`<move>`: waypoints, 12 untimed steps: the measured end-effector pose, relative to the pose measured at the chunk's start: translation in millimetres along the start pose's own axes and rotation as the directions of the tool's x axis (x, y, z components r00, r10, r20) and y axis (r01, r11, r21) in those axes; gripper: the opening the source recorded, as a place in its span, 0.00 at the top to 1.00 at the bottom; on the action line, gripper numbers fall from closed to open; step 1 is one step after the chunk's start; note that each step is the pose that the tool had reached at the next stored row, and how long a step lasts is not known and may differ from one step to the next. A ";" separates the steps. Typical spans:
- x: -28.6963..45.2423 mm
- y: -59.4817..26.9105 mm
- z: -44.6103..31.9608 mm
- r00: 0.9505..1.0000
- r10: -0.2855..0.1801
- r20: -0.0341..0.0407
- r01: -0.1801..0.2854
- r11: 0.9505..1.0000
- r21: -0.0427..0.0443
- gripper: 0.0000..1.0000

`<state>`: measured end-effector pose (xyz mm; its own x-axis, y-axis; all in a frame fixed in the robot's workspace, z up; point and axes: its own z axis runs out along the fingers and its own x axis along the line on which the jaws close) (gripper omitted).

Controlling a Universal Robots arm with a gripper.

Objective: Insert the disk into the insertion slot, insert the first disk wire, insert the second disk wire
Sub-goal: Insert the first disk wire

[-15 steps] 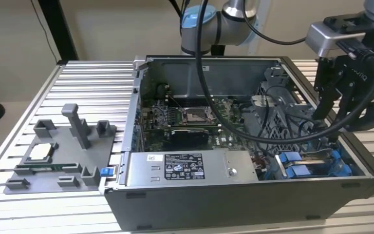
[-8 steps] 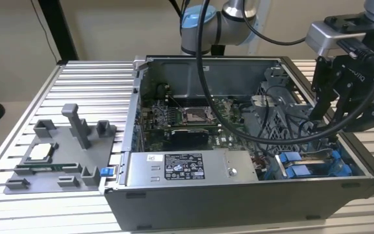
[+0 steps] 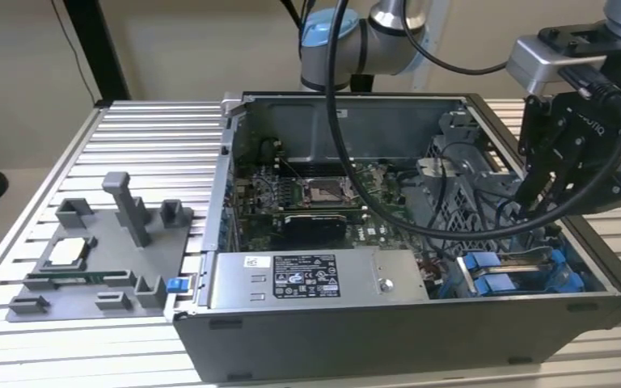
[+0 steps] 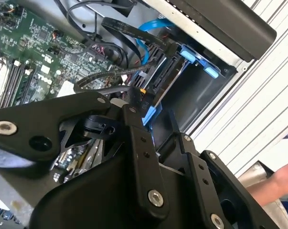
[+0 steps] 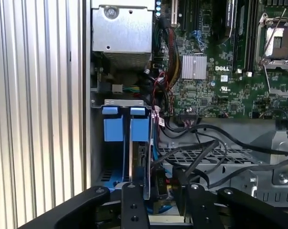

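First wrist view places the gripper [image 5: 161, 191] over a black cable connector [image 5: 159, 180], which lies between the jaws; whether they clamp it or stand clear of it cannot be determined. Just beyond the connector, the disk [image 5: 140, 160] stands on edge in the insertion slot [image 5: 113, 130], presenting a narrow grey side under a bright blue frame tab. The slot is a grey metal bay with blue rails side by side, located in a corner of the open computer case [image 3: 397, 339]. Black cables [image 5: 215, 143] run from this area toward the motherboard [image 5: 220, 71]. In the second wrist view, a blue cable [image 4: 151, 33] arcs near the slot. In the exterior view, the gripper [image 3: 526, 194] hangs over that corner at the exterior view's right. The case rests on a slatted table [image 3: 149, 137]; a grey fixture [image 3: 95, 250] lies at the exterior view's left.
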<state>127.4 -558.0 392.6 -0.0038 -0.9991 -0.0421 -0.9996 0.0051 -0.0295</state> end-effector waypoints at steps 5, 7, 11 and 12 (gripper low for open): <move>0.0 0.0 0.0 1.000 -0.001 0.004 0.001 1.000 0.000 1.00; 0.0 0.0 0.0 1.000 -0.001 0.004 0.001 1.000 0.000 1.00; 0.0 0.0 0.1 1.000 -0.002 0.004 0.002 1.000 0.000 1.00; 0.0 0.0 0.3 1.000 -0.002 0.004 0.002 1.000 0.000 1.00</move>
<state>127.4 -558.0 392.3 -0.0017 -0.9989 -0.0463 -0.9996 0.0031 -0.0295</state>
